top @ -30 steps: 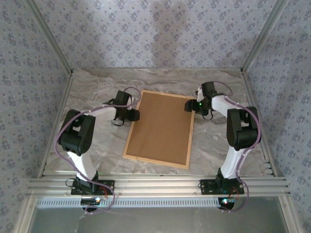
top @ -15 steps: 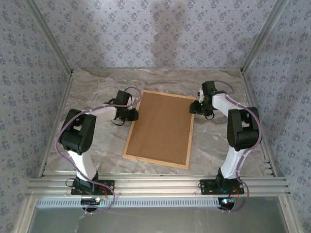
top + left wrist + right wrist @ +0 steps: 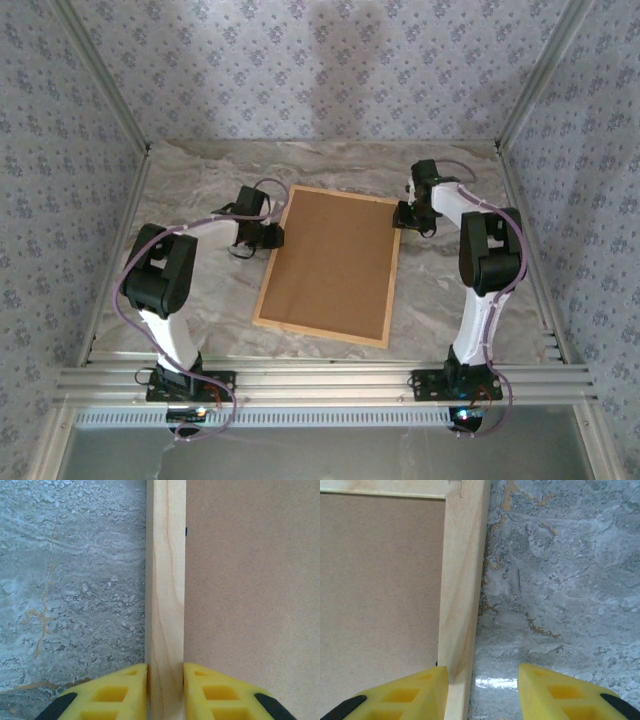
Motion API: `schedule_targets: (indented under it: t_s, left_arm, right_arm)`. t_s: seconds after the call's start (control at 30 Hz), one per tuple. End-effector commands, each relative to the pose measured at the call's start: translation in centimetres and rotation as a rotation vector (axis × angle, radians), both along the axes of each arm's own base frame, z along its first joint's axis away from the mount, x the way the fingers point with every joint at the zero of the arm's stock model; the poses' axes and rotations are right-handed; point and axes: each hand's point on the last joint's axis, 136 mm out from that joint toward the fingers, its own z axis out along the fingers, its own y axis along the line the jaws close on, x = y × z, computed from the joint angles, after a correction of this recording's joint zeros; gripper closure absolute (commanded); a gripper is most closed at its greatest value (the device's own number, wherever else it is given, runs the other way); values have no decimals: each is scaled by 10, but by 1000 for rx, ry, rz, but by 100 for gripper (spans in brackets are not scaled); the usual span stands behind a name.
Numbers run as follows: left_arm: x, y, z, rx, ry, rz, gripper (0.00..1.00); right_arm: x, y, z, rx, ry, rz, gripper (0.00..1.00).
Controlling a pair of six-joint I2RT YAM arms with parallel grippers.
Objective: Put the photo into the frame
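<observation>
The light wood frame [image 3: 320, 336] lies flat on the marble table, and a plain brown backing board [image 3: 330, 265] fills it. The photo is hidden. My left gripper [image 3: 278, 236] is at the frame's left rail, shut on it. In the left wrist view both yellow fingers [image 3: 125, 690] press the sides of that rail [image 3: 165, 580]. My right gripper [image 3: 402, 215] straddles the right rail [image 3: 462, 580] near the far right corner. It is open: one finger [image 3: 427, 687] touches the rail's inner side, while the other finger [image 3: 545, 685] hangs over bare table, apart from the wood.
Grey marble tabletop [image 3: 440, 290] surrounds the frame on all sides. Patterned walls and metal posts [image 3: 520, 110] close in the back and both sides. An aluminium rail [image 3: 320, 380] with the arm bases runs along the near edge.
The left gripper has closed onto the left rail. The right gripper has shifted outward from over the board to the right rail, and its jaws have narrowed.
</observation>
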Motion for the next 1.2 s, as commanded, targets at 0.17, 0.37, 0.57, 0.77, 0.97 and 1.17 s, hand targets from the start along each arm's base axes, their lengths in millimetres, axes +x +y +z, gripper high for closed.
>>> schedule_targets:
  t_s: [0.17,0.37,0.57,0.77,0.97,1.17]
  left_arm:
    - [-8,4,-18,2,50,7,76]
    - [-8,2,-18,-5,51,2,76]
    - [-9,1,-18,-13,56,-3,77]
    - [-10,0,-16,-17,53,-6,77]
    - [-14,-1,-16,-29,61,-8,79]
    - [-17,-2,-13,-49,57,-4,80]
  right_arm:
    - [1,-1,-14,-20,39,5,58]
    - [1,4,-18,-20,49,15,58]
    - [-2,10,-24,-35,70,31,56]
    - [-5,12,-31,-92,97,50,55]
    - [-9,14,-35,-163,124,69,55]
    - [-10,22,-37,-201,142,94,53]
